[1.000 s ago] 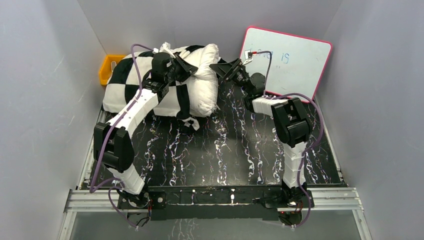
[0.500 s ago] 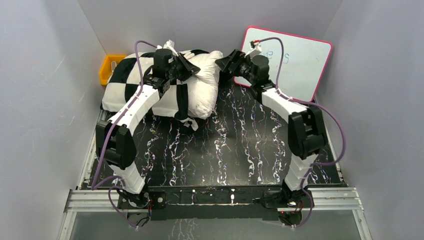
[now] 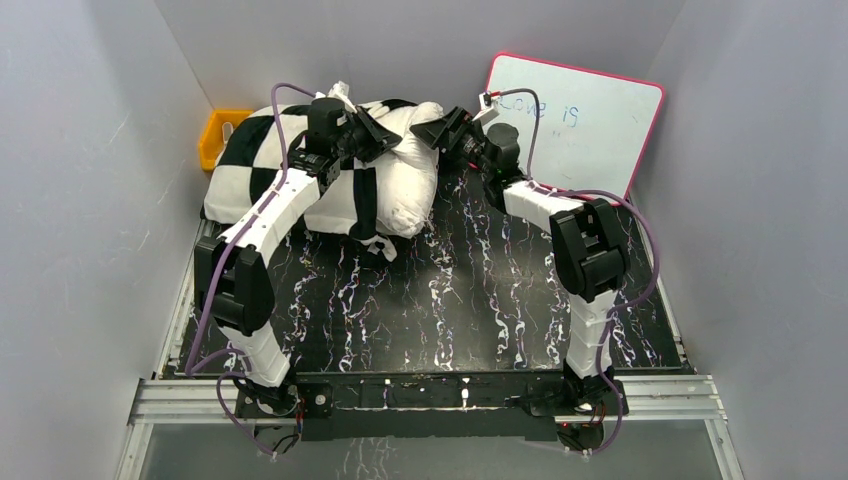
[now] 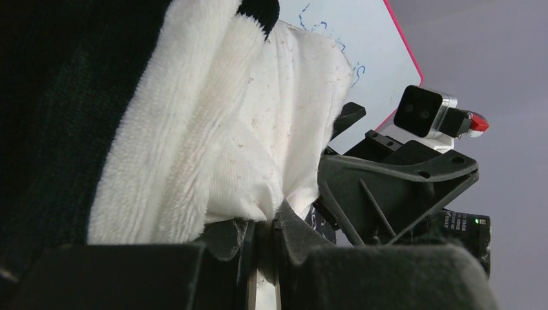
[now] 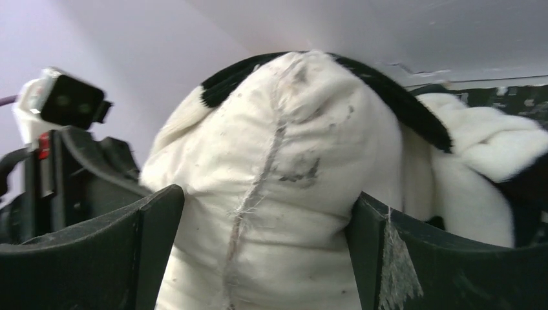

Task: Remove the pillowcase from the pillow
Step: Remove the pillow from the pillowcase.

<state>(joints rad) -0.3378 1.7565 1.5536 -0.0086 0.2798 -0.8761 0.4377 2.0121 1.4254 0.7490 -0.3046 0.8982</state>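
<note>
**Right gripper now at the bared pillow end; cover barely started**

Since the frame a second ago, your right arm has shifted a little and turned its gripper slightly. That brings the right gripper (image 3: 437, 128) up against the exposed end of the plump, plain white stuffed pillow (image 3: 408, 175). The left arm has hardly shifted, and neither has the bundle.

The pillow lies at the far left of the dark marbled counter (image 3: 450, 300), beside the orange plastic bin (image 3: 215, 135). The soft black-and-white checkerboard pillowcase (image 3: 245, 165) covers most of its length. Only the right-hand end pokes out bare, so you are early in the job: the opening is peeled back, but the long pull that separates the two is yet to be done.

In the right wrist view, the right gripper is spread wide with a dark finger on either side of the bulging pillow end. It does not look clamped yet. The left gripper (image 3: 368, 135) is clenched on a thin fold of white cloth. From its frayed edge and the plush folds beside it, I judge this to be the turned-back mouth of the pillowcase, though the pinch point is tight and hard to read.

Mind the textures. The pillow shell is smooth woven cloth with a raised seam and some grey smudges, rounded and springy. The pillowcase is fuzzy, thick-piled and floppy, bunching into ridges near the pinch. Plush like that probably drags on the shell, so expect resistance when you pull.
</note>
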